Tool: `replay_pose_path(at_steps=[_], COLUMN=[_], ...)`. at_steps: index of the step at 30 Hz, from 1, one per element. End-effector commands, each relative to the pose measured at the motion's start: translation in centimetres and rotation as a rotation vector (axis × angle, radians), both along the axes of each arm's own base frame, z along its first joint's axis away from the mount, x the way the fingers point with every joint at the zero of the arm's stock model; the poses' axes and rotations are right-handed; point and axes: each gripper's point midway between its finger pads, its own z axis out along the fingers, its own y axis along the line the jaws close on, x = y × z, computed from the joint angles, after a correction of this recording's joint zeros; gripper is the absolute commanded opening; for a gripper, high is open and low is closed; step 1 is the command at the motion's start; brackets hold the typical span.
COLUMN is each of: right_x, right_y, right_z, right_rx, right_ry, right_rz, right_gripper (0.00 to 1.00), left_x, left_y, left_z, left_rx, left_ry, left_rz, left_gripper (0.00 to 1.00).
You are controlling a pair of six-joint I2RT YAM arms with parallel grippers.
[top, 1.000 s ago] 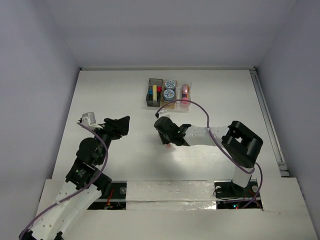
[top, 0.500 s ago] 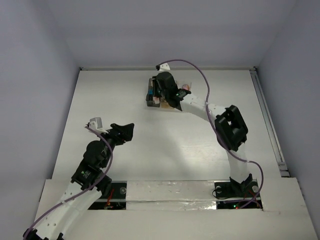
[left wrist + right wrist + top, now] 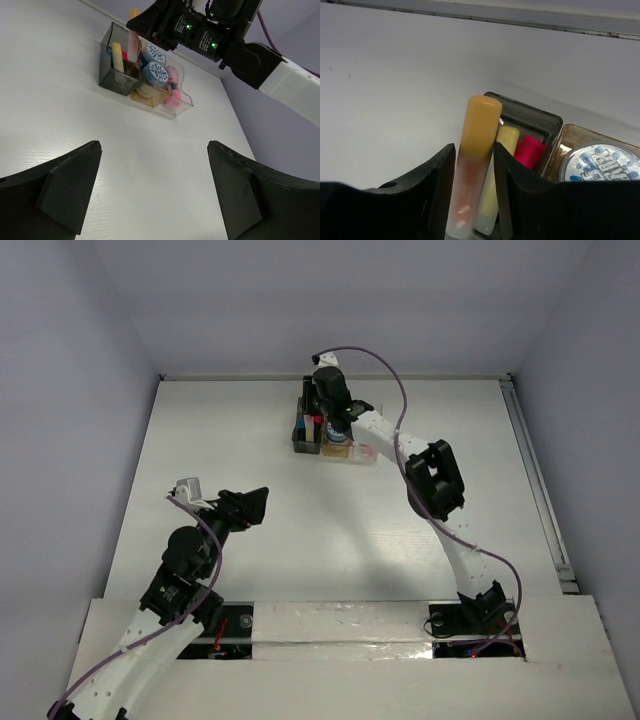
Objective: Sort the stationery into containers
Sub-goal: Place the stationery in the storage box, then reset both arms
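Grip looked sound: right fingers (image 3: 435, 200) pinched the light, stiff, probably slick orange highlighter (image 3: 477, 145) across its barrel below the cap, dark grey bin (image 3: 546, 124) just beneath them; left fingers (image 3: 70, 185) gaped open.

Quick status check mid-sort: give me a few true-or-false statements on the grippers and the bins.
1. The right gripper grips an orange-capped highlighter at the dark grey bin. True.
2. The left gripper is shut on a tape roll. False: it is open and holds nothing.
3. Both tape rolls sit in the amber bin. True.
4. The pink bottle lies on the table outside the bins. False: it is in the clear bin.
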Motion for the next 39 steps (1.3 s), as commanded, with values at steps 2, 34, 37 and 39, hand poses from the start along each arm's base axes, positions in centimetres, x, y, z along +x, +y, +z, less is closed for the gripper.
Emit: replay_pose_path(at_steps=[2,34,37,39], right_x=[-0.5,-29.1,-31.0,-31.9], right_y=[1.7,-25.9,-28.7,-29.6], right_z=[3.2,24.1,23.5,23.3], right_rx=[0.055,0.339,0.348,0.368], right_ry=[-0.045,-0.567,-0.584,-0.602], right_rz=[0.05,-0.25,-0.317,-0.339], right_gripper=[0.52,0.72,0.79,0.79], left_x=[-0.1,-1.3,-1.3,-1.1], left_y=[-0.3,2.2,2.1,1.8], left_z=[1.5,16.9,17.5,17.8], left_rx=[-0.022,0.012,0.018,0.02], left_ry=[-0.045,-0.272,-0.281,-0.279], left_rz=[-0.017,0.058,0.051,0.043], left_gripper=[0.85,0.89,0.9,0.9])
